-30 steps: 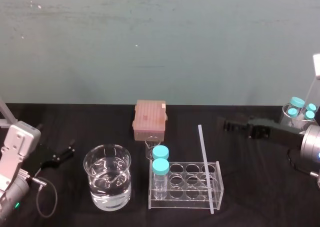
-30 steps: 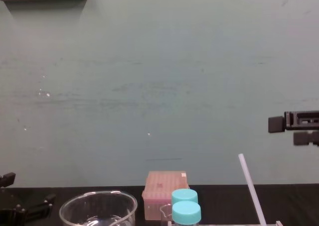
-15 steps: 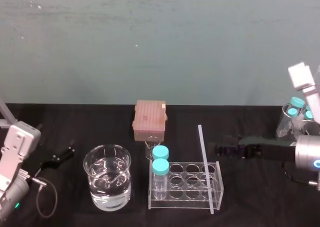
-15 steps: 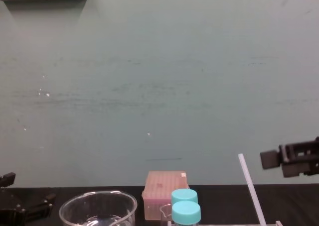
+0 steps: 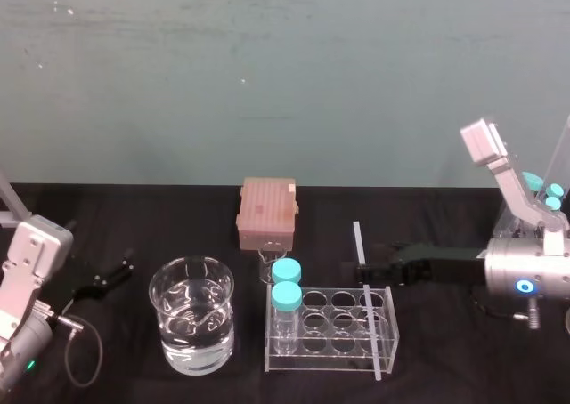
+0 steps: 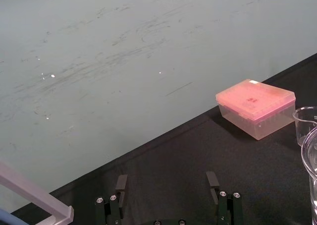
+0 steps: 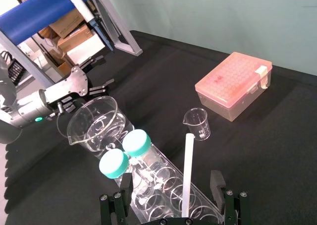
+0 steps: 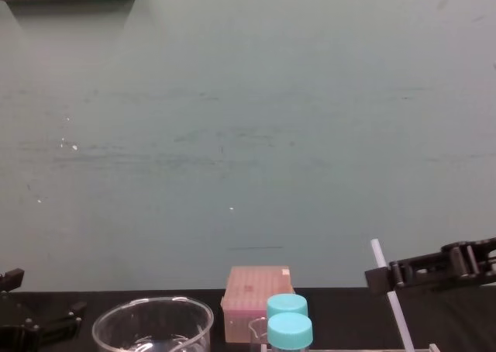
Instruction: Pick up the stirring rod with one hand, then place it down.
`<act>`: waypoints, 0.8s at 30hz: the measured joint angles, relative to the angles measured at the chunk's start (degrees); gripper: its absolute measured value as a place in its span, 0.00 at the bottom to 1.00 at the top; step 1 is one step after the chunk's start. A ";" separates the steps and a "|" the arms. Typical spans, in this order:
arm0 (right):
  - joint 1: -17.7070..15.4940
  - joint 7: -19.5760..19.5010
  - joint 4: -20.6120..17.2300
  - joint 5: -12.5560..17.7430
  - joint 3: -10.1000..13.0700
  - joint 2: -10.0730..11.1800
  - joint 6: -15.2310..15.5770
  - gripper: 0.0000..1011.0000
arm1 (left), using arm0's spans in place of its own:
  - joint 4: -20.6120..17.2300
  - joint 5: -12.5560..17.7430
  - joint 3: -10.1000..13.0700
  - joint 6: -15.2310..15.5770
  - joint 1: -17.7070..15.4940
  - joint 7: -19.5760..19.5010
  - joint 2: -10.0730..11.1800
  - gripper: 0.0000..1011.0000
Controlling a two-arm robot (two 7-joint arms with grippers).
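Note:
The stirring rod (image 5: 359, 244) is a thin whitish stick leaning in the clear rack (image 5: 331, 330); its top end rises above the rack (image 8: 385, 278). My right gripper (image 5: 362, 273) reaches in from the right at the rod's upper part. In the right wrist view the rod (image 7: 187, 170) stands between the spread fingers of the right gripper (image 7: 171, 179), which is open, and neither finger touches it. My left gripper (image 5: 109, 275) rests open at the far left of the table, nothing between its fingers (image 6: 122, 184).
A water-filled glass beaker (image 5: 191, 327) stands left of the rack. Two blue-capped bottles (image 5: 286, 284) sit in the rack's left end, a small empty beaker (image 5: 270, 263) and a pink tip box (image 5: 266, 213) behind them. More capped bottles (image 5: 545, 190) stand at the far right.
My right arm has swung left and lower, from well right of the rod to its fingers straddling it. The rod, rack and left arm have not moved.

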 joint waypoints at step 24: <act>4.62 -0.34 6.64 0.38 -4.20 -2.99 -0.47 0.99 | 0.00 0.00 0.00 0.00 0.00 0.00 0.00 0.99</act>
